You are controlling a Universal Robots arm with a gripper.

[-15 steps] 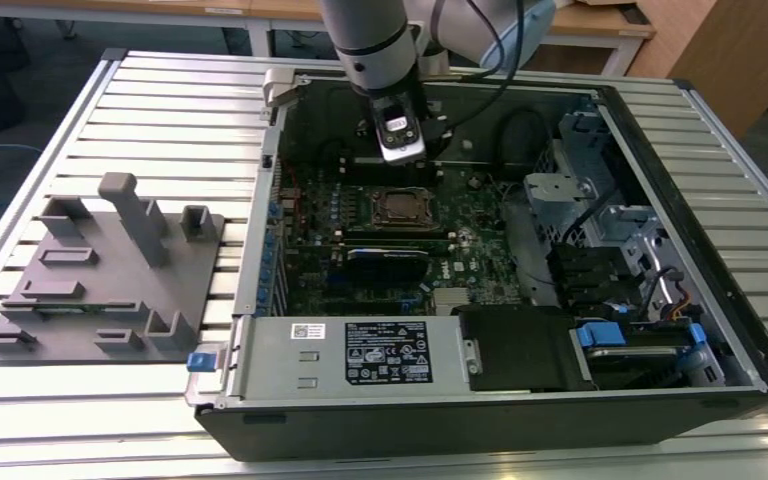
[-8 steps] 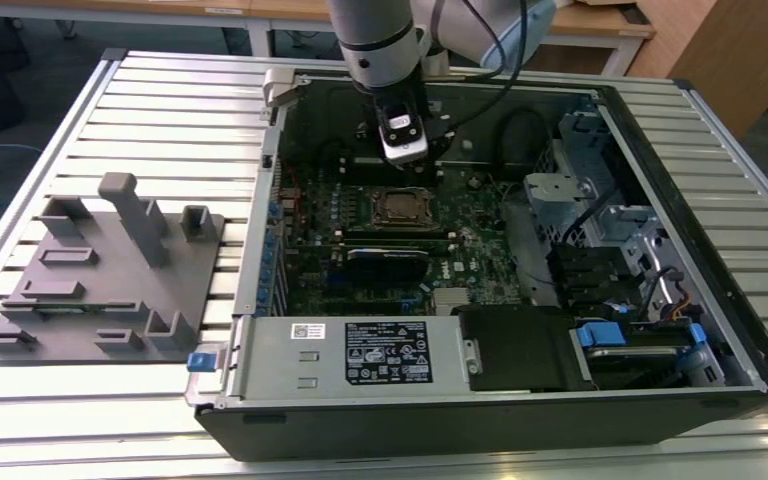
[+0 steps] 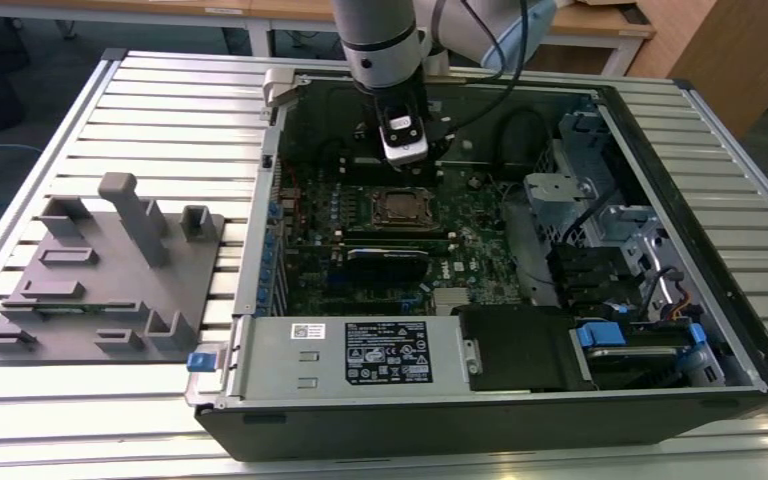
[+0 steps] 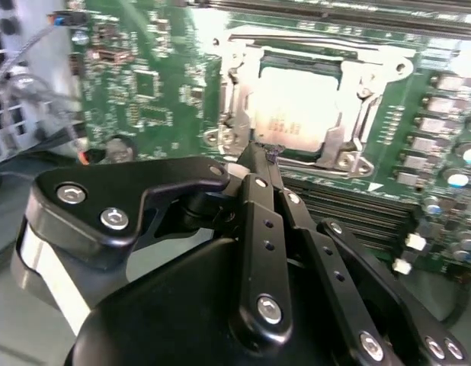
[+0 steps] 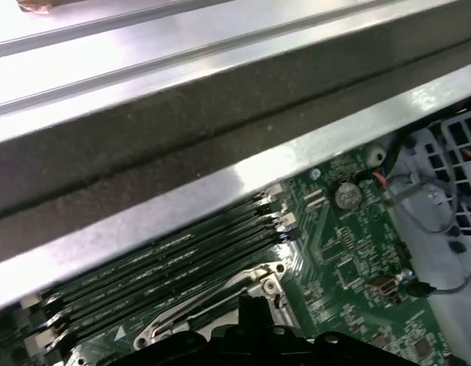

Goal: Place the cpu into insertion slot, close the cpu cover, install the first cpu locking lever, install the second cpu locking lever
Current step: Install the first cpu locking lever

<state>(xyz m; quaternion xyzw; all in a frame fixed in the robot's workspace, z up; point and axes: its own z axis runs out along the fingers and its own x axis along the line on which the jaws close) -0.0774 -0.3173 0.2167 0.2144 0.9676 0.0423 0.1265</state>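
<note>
Second wrist view: end effector (image 4: 272,152) closed, touching cpu cover (image 4: 243,114).

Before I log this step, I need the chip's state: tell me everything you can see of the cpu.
The cpu is a small, thin square chip with a pale silver-grey metal face bearing faint print. It lies flat in the insertion slot on the green motherboard, framed by the dull-metal cpu cover lying around its edges. The gripper, fingers together, hovers at the socket's near edge, not holding the chip. In the exterior view the socket sits mid-board under the arm.
</note>
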